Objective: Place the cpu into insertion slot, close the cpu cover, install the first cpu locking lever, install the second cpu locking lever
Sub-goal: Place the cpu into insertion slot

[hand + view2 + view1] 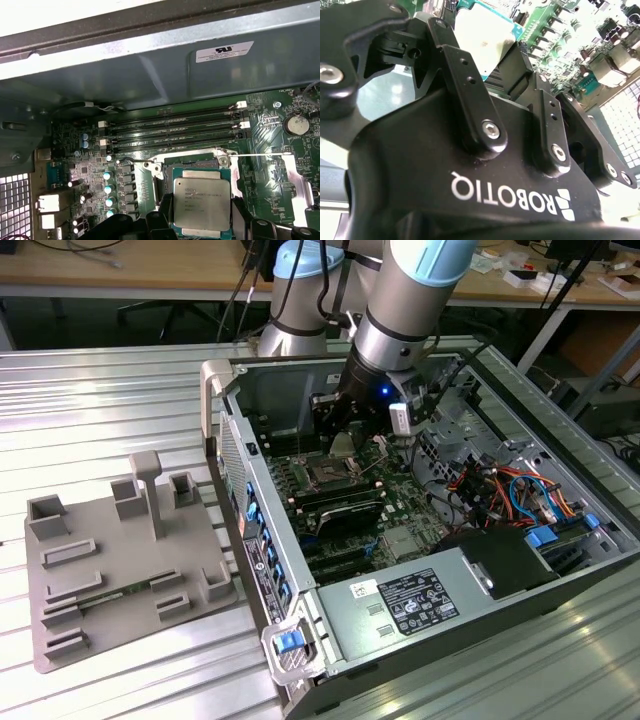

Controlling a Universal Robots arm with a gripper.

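Cpu sits clamped between the fingers, printed side up, above the insertion slot near the middle of the exterior view, inside the open computer case; placing is the step in hand, not yet done. It would call for a level, square descent into the socket. The first wrist view shows the cpu cover swung clear; the second wrist view shows the chip's pale underside; the exterior view shows the gripper and slot apart.
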